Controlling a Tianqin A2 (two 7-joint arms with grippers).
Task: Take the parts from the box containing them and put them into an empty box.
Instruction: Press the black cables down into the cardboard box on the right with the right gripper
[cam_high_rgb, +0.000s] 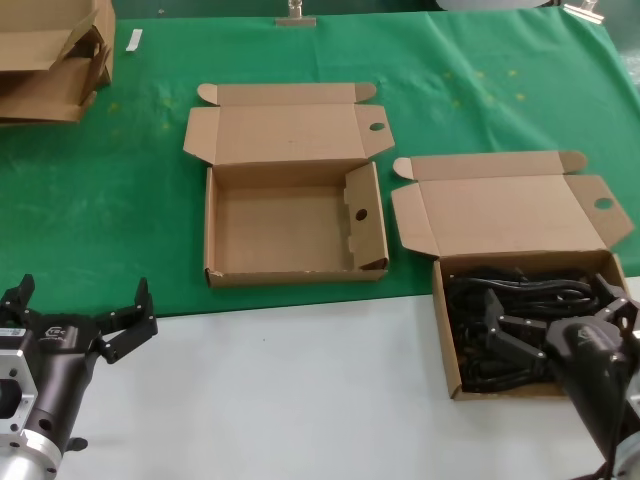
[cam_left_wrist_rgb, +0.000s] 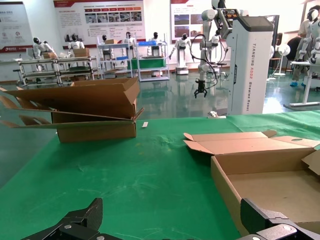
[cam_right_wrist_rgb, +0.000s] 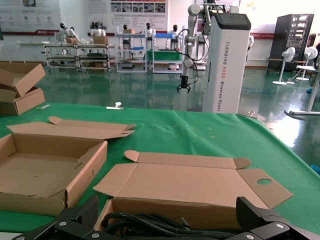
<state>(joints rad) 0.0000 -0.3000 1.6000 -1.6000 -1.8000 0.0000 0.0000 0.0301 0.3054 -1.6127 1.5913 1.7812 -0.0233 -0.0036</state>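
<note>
Tools we see spread wide, gripping nothing: right tool (cam_high_rgb: 555, 325) over cables (cam_high_rgb: 520, 300) in lower-right box (cam_high_rgb: 447, 340); left tool (cam_high_rgb: 80, 325) lower left; centre box (cam_high_rgb: 212, 225) empty.

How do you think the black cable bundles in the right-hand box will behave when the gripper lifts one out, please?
The parts look like coiled, tangled cables, so a lifted bundle will probably sag and may drag its neighbours along. Their box is shallow cardboard and might shift or lift slightly. The right gripper, open above the cables, would probably hold best across a bundle's middle.

"TIANQING ADD2" and "Research Robot" run vertically down the white robot column (cam_left_wrist_rgb: 251, 62) behind the table.
</note>
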